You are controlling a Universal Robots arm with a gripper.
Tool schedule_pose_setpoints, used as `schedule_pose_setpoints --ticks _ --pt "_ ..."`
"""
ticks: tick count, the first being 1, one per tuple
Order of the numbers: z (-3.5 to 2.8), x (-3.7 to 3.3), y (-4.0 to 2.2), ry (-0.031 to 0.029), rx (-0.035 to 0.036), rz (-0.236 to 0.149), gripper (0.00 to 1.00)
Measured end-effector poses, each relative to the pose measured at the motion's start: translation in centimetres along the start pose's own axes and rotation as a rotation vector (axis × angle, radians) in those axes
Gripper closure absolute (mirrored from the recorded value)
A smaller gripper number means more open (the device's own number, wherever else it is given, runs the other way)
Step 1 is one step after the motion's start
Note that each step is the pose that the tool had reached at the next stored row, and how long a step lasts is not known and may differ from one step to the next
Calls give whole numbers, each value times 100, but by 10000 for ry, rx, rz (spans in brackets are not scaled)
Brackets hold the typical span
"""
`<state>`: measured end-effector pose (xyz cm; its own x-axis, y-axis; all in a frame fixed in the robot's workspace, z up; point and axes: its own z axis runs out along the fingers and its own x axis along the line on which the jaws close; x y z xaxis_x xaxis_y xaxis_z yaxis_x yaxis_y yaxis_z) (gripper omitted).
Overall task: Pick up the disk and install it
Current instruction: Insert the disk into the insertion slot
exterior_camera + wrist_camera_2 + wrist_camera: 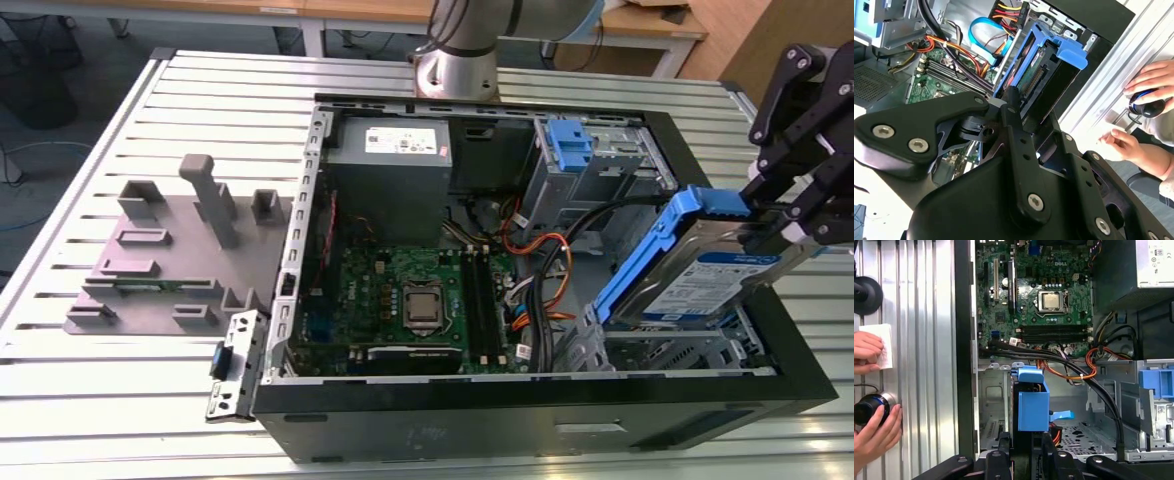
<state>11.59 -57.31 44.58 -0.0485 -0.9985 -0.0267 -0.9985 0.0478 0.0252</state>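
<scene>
Fingers (1016, 130) clamped on one short end of the disk (705, 285). In the exterior view, at that view's right, the disk is held tilted. Its lower end is at the edge of the open metal bay (674, 352), just inside it, at the near corner of the case. Gripping it by the end appears to leave the long sides and the far end free for the bay.

- **Counter** (120, 400): slatted metal, carrying everything.
- **Computer case** (534, 425): laid on its side with the panel off, so the inside faces up and can be reached from above.
- **Grey fixture block** (160, 260): on the counter just beside the case, at the exterior view's left, slots upward.
- **Power supply** (398, 150): grey box in the far corner, well apart from the disk.
- **Circuit board** (400, 295): flat on the case floor.
- **Cables** (567, 235): run from the circuit board past the bay, near the disk. They are a likely snag.
- **Blue bracket** (1033, 402): frames the disk. In the first wrist view it stands edge-on between the fingers, above the bay floor.
- **Blue latch** (570, 145): fixed to the far bay, untouched.
- **Person's hand** (874, 432): rests on a round black device beside the case.
</scene>
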Motion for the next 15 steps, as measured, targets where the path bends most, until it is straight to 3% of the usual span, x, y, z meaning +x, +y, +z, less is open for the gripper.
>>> schedule_pose_setpoints --ticks 15 --pt "260 14 -7 1 0 0 65"
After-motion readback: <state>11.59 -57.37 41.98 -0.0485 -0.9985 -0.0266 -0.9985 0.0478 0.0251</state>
